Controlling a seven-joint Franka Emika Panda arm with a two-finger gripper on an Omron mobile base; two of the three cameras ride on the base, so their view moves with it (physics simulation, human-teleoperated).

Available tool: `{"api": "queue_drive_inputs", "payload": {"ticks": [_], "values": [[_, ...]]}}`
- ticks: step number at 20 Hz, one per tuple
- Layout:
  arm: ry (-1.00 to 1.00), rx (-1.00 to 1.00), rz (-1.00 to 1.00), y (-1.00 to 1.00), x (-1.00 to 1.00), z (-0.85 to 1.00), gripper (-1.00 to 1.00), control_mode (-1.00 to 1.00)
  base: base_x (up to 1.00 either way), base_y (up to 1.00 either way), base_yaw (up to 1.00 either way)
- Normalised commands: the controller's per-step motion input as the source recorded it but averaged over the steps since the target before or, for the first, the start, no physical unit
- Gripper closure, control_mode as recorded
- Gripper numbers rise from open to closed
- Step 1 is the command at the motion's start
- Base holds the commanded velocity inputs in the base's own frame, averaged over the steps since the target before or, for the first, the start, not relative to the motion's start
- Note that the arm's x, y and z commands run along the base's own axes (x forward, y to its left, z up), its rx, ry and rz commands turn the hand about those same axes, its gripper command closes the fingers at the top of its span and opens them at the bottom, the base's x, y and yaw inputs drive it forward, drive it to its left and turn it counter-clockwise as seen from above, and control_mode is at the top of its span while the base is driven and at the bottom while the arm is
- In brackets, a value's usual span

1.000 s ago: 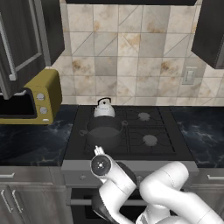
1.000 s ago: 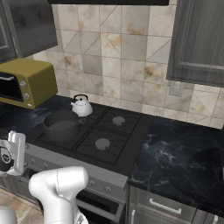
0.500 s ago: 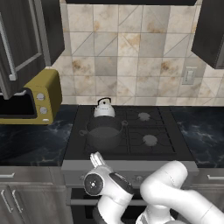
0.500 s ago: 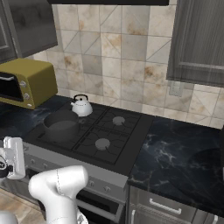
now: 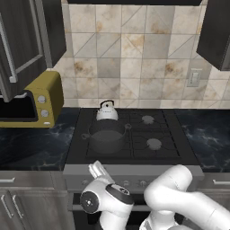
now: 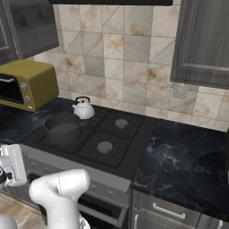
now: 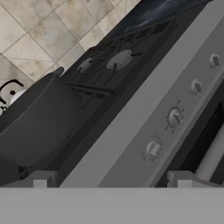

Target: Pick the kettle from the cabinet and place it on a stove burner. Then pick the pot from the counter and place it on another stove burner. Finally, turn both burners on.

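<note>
Now kettle (image 5: 107,112) and pot (image 5: 107,137) sit on left burners, gripper (image 7: 111,180) released, empty, facing stove knobs (image 7: 175,117): small, rigid, likely slippery, pinch across the ridge.

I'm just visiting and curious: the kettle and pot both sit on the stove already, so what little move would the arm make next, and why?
Probably ease the open gripper forward to the nearest knob on the stove's front panel. The kettle and pot already sit on burners at the stove's left, so only turning those burners on remains, and the hand already faces the knob row.
</note>
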Motion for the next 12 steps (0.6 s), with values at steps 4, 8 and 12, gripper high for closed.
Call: {"api": "queue_drive_inputs", "payload": {"ticks": [4, 8, 12], "values": [[-0.01, -0.12, 0.0, 0.0, 0.0, -0.2, -1.0, -1.0, 0.0, 0.0, 0.0], [0.0, -0.1, 0.0, 0.0, 0.0, -0.22, -1.0, -1.0, 0.0, 0.0, 0.0], [0.0, -0.09, 0.0, 0.0, 0.0, -0.18, -1.0, -1.0, 0.0, 0.0, 0.0]]}}
